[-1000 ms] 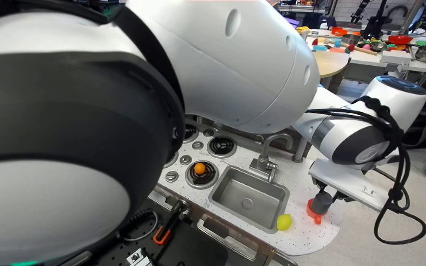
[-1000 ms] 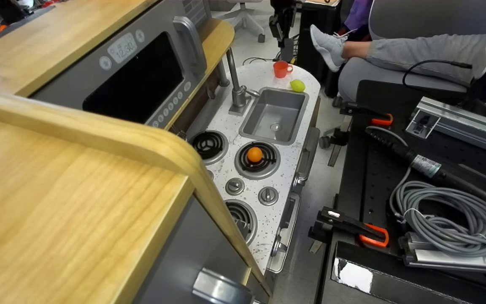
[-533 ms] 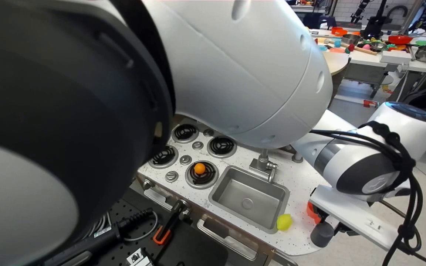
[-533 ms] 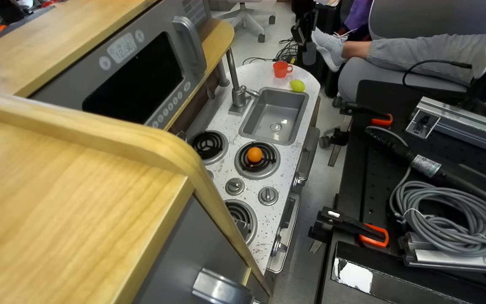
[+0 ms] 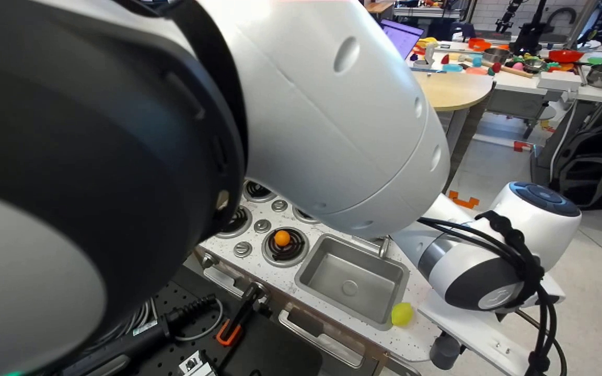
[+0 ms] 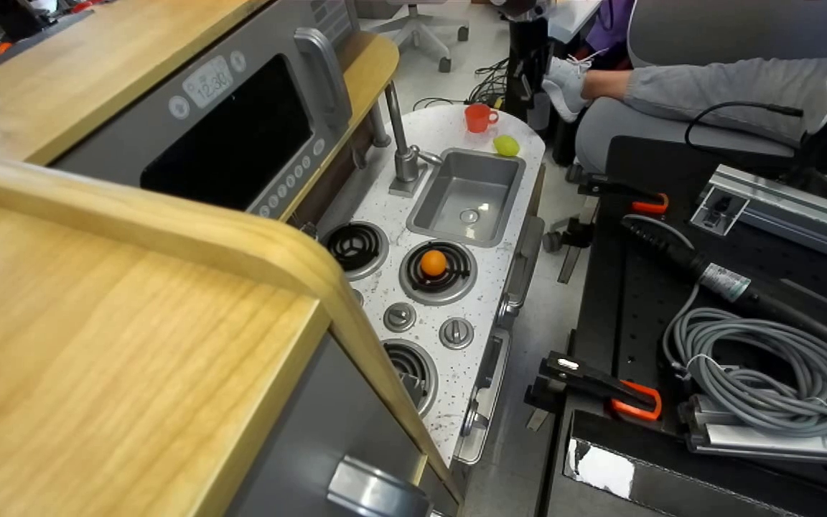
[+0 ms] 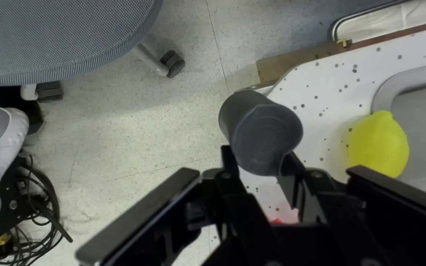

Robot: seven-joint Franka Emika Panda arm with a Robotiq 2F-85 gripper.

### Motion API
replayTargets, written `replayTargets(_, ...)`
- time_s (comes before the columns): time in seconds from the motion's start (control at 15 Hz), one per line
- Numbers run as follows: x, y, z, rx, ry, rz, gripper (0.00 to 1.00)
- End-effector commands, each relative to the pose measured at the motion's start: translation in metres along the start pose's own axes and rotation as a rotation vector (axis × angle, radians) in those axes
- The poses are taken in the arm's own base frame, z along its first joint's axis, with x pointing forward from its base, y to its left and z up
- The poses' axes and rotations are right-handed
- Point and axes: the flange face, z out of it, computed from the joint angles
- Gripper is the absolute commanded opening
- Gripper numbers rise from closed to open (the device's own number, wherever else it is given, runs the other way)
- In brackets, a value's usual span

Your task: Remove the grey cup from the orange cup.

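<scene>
The grey cup [image 7: 266, 136] is dark grey and hangs between the two fingers of my gripper [image 7: 261, 160], which is shut on it. The cup also shows in both exterior views [image 5: 445, 351] [image 6: 539, 113], held up in the air by the rounded end of the counter. The orange cup [image 6: 478, 118] is red-orange with a handle and stands upright on the counter, apart from the grey cup. Only a small red bit of it [image 7: 276, 221] shows in the wrist view. In an exterior view it is hidden behind the arm.
A yellow-green lemon [image 6: 506, 146] lies by the sink [image 6: 417, 212]. A faucet [image 6: 406, 161] stands beside the sink. An orange ball [image 6: 433, 263] rests on a burner. A chair [image 7: 61, 37] and a person's shoe [image 6: 563, 86] are past the counter's end.
The grey cup was over the orange cup a second ago. My gripper has carried it sideways, away from the orange cup and toward the counter's front edge. The orange cup stays in place.
</scene>
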Motion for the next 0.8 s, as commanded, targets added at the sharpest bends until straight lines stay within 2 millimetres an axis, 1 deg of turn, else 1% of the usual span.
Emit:
replayTargets(0.0,0.006,-0.011,-0.006,-0.007,0.05,0.002,0.08)
replayTargets(0.2,0.01,-0.018,-0.004,0.0,0.058,0.009,0.08)
replayTargets(0.67,0.014,-0.034,0.009,0.05,0.055,0.032,0.08)
replayTargets(0.73,0.014,-0.036,0.011,0.053,0.052,0.031,0.57)
